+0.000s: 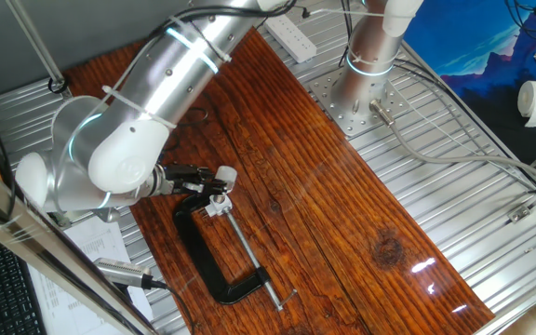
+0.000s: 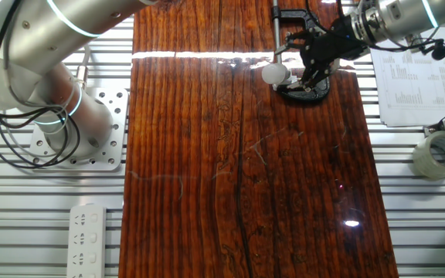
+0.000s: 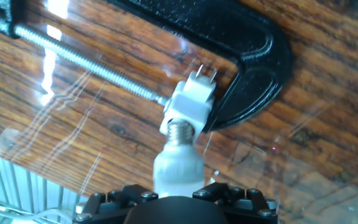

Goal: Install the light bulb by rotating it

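The light bulb (image 3: 178, 167) has a pale rounded head and a silvery screw base that meets the small white socket block (image 3: 191, 99). The socket is pinched in a black C-clamp (image 3: 253, 56) lying on the wooden board. My gripper (image 3: 178, 190) is directly behind the bulb's head, and its black jaws stand close on either side, shut on it. From the fixed views the bulb (image 1: 223, 175) (image 2: 274, 73) sticks out sideways from the gripper (image 1: 210, 180) (image 2: 306, 68) at the clamp's jaw end. The fingertips themselves are mostly hidden.
The C-clamp (image 1: 214, 270) and its long threaded screw (image 3: 86, 65) lie flat on the wooden board (image 2: 238, 170). A power strip (image 2: 87, 232), the arm's base (image 1: 366, 70), a tape roll (image 2: 439, 154) and papers (image 2: 416, 85) sit on the metal table around it.
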Robot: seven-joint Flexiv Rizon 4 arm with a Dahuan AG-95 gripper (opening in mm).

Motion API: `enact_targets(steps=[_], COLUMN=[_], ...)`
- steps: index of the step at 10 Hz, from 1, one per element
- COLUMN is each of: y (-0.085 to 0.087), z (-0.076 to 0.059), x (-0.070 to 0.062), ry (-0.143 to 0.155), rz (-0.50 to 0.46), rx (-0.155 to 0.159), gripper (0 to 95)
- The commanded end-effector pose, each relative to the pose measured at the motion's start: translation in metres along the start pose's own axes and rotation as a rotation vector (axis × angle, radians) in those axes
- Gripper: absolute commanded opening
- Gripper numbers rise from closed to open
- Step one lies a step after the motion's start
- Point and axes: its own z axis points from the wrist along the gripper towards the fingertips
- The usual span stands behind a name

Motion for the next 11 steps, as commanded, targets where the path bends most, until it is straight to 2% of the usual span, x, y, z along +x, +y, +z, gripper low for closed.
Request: enact_targets(steps=[1, 3, 6, 7, 8, 9, 11], y=[0.009, 0.01, 0.011, 0.011, 0.013, 0.013, 0.016], z=[-0.007, -0.013, -0.017, -0.015, -0.014, -0.012, -0.01], x=[0.014, 0.025, 0.037, 0.04, 0.045, 0.048, 0.057], ry=[-0.054, -0.112, -0.228, -0.266, -0.323, -0.352, -0.436], rz=[-0.002, -0.009, -0.012, -0.011, -0.02, -0.026, -0.047], rx=[0.021, 0.051, 0.081, 0.092, 0.097, 0.104, 0.121], gripper=[76.0, 76.0, 76.0, 76.0, 76.0, 76.0, 76.0])
